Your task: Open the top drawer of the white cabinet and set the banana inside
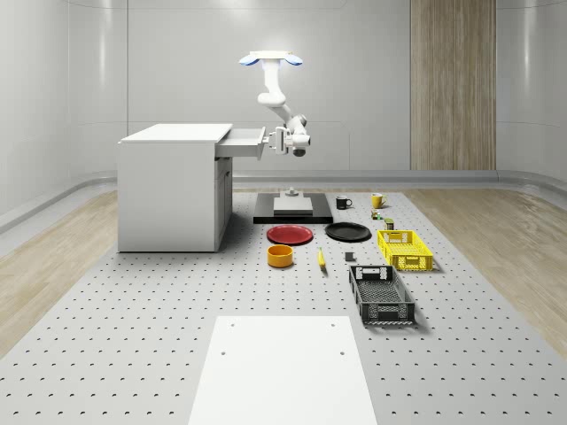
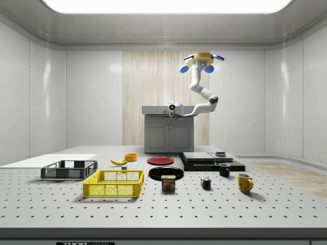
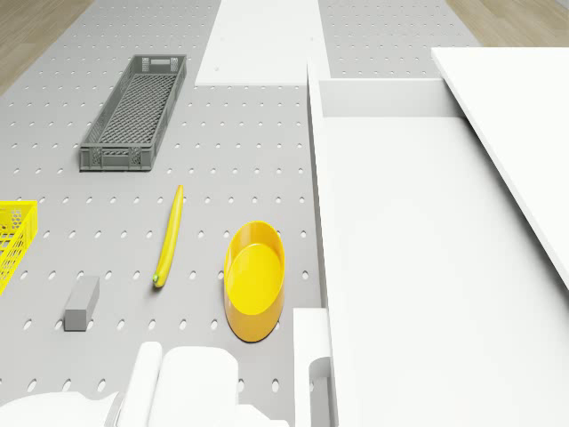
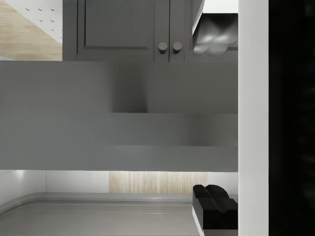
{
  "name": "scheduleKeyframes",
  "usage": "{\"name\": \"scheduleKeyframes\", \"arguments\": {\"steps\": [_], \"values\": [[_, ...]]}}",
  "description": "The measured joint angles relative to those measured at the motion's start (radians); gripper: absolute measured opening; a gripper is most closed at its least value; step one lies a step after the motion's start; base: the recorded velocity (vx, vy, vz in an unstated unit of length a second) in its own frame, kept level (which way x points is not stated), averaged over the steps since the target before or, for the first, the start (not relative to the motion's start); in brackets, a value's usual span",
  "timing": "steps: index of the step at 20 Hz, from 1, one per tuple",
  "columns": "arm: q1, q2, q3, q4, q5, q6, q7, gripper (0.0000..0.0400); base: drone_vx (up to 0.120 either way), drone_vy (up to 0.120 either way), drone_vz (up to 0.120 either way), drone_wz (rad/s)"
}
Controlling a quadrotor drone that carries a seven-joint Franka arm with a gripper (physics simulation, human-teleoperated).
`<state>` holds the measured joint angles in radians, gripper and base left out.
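Yellow banana first, operator: it lies flat on the perforated table, well apart from the cabinet, and you can see it in the drone view just beside the yellow bowl. In the whole-scene view that bowl sits to the banana's left, the red plate and black plate lie farther back, and the dark grey crate sits nearer on the right, with the yellow crate beyond it.

Now look at the white cabinet on the whole-scene view's left. Its top drawer stands pulled out toward the right, and from the drone view you look straight down into its bare white tray.

Your end effector sits right at the drawer's front, at the handle. In the wrist view the fingers straddle the white front edge, but you cannot tell how wide they stand or whether they truly grip it.

Your drone hovers high, above the drawer's front end and to the right of the cabinet, arm bent down and back toward the drawer. In the side view the drone hangs above and to the right of the cabinet.
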<state>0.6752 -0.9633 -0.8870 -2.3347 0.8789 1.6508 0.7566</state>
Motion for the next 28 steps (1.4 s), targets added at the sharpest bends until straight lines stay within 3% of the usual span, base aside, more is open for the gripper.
{"name": "scheduleKeyframes", "arguments": {"steps": [3, 14, 15, 16, 18, 20, 24, 28], "values": [[0.011, -0.011, -0.006, 0.003, -0.010, 0.006, 0.011, 0.0395, 0.013, 0.120, 0.000, 0.000], [0.046, -0.049, -0.019, 0.002, -0.041, 0.034, 0.039, 0.0400, 0.120, 0.120, 0.000, 0.000], [0.055, -0.068, -0.036, -0.005, -0.014, 0.038, 0.038, 0.0400, 0.120, 0.120, 0.000, 0.000], [0.080, -0.116, -0.080, -0.056, 0.085, 0.069, -0.003, 0.0400, 0.120, 0.120, 0.000, 0.000], [0.138, -0.216, -0.160, -0.188, 0.319, 0.136, -0.155, 0.0400, 0.120, 0.120, 0.000, 0.000], [0.209, -0.299, -0.231, -0.282, 0.520, 0.153, -0.318, 0.0400, 0.120, 0.120, 0.000, 0.000], [0.349, -0.408, -0.336, -0.379, 0.768, 0.093, -0.571, 0.0400, 0.120, 0.090, 0.000, 0.000], [0.447, -0.464, -0.392, -0.413, 0.871, 0.021, -0.710, 0.0400, 0.120, 0.000, 0.000, 0.000]]}}
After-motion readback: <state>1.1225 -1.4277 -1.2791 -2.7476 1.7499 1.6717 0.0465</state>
